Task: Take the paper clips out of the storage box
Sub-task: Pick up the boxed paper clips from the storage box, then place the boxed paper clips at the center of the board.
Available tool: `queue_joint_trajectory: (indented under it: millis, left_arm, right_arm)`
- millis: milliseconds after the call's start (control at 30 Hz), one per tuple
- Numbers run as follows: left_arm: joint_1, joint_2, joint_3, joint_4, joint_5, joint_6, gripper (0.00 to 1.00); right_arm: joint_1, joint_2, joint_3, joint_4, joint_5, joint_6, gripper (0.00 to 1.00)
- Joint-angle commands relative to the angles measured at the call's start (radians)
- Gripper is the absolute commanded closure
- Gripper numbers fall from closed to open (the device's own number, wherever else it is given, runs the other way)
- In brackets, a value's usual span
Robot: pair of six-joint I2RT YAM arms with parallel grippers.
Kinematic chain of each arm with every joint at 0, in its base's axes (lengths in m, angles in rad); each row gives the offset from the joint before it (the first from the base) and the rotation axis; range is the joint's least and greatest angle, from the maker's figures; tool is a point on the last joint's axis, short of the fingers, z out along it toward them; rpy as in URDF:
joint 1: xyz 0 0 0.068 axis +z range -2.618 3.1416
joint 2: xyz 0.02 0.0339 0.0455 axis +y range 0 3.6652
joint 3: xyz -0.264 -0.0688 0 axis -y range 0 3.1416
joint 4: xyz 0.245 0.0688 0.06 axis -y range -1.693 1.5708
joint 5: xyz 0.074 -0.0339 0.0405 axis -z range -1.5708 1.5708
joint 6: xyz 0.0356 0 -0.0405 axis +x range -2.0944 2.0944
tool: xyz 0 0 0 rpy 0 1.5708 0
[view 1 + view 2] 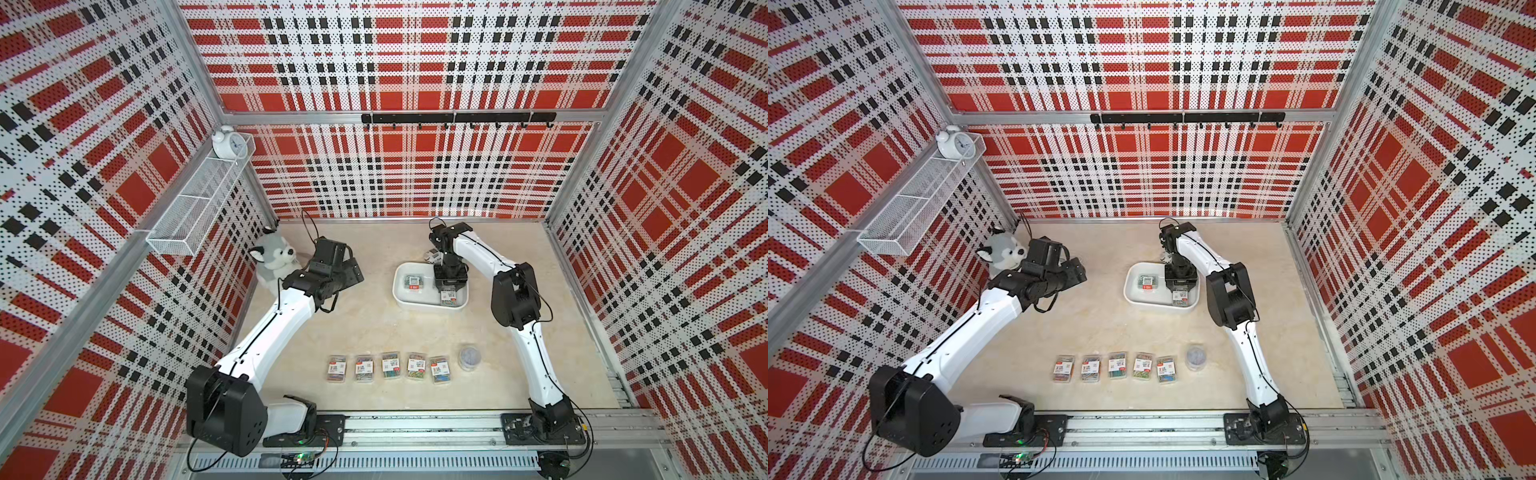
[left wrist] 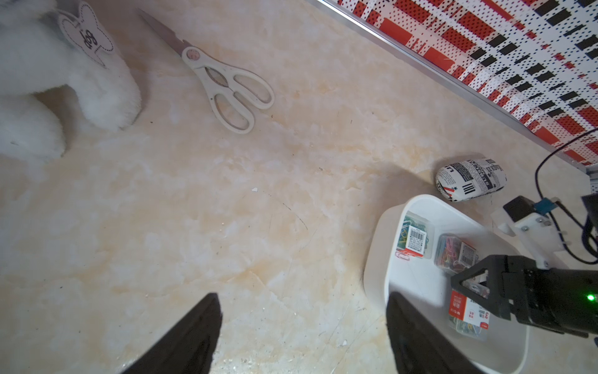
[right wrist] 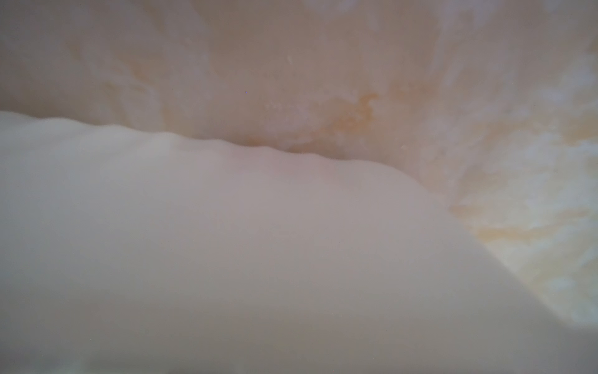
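Right gripper [image 1: 447, 291] is nose-down in the white storage box [image 1: 419, 306]. Its fingers [image 2: 495, 285] sit either side of a red-labelled case [image 2: 469, 315] of paper clips, tucked into the box corner on the right arm's side, nearest the robot's base. Honestly can't tell from any view whether they've clamped it or just straddle it. The right wrist view is only a blur of white wall and table. Left gripper [image 2: 302, 299] hangs over bare table beside the box, fingers spread, nothing in them.

Two more cases are further back in the box: a barcode case [image 2: 414, 238] and a bright-clip case [image 2: 453, 255]. Already out near the front: a row of five cases [image 1: 390, 365] and a round tub [image 1: 470, 357].

What worries me: that case hugs the wall, so a finger could catch the rim and lift or drag the light box along. Slick plastic could also squirt out of a shallow pinch, and a drop might pop the lid and scatter clips. A loose clip [image 2: 403, 257] is already lying on the box floor.

The table [image 1: 374, 332] is glossy beige marble-look, so things will slide. Around it are scissors [image 2: 223, 84], a printed pouch [image 2: 470, 179] and a plush husky [image 1: 272, 257]. The walls are red plaid pegboard with a wire basket [image 1: 199, 199] and a clock [image 1: 227, 143].
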Motion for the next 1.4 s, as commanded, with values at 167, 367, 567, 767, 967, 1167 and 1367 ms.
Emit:
queue_joint_trajectory:
  millis: [167,367,567,767,967,1167,1367]
  left_arm:
    - [0.006,0.02,0.022,0.032,0.009,0.013,0.18]
    - [0.006,0.022,0.024,0.033,0.009,0.014,0.18]
    - [0.006,0.023,0.025,0.036,0.006,0.017,0.18]
    - [0.006,0.035,0.03,0.041,0.013,0.022,0.18]
    - [0.006,0.043,0.033,0.046,0.02,0.022,0.18]
    - [0.006,0.053,0.055,0.046,0.026,0.023,0.18]
    - [0.006,0.053,0.063,0.012,0.033,0.045,0.18]
  right_arm:
    - [0.004,-0.015,0.143,-0.073,0.014,0.005,0.54]
    - [0.004,-0.079,0.19,-0.046,0.023,0.027,0.55]
    - [0.005,-0.192,0.216,-0.001,0.016,0.043,0.55]
    - [0.038,-0.369,0.076,0.048,0.008,0.035,0.55]
    - [0.117,-0.495,-0.08,0.007,-0.021,0.051,0.54]
    - [0.184,-0.573,-0.304,0.011,-0.073,0.084,0.54]
    - [0.243,-0.617,-0.53,0.088,-0.126,0.128,0.54]
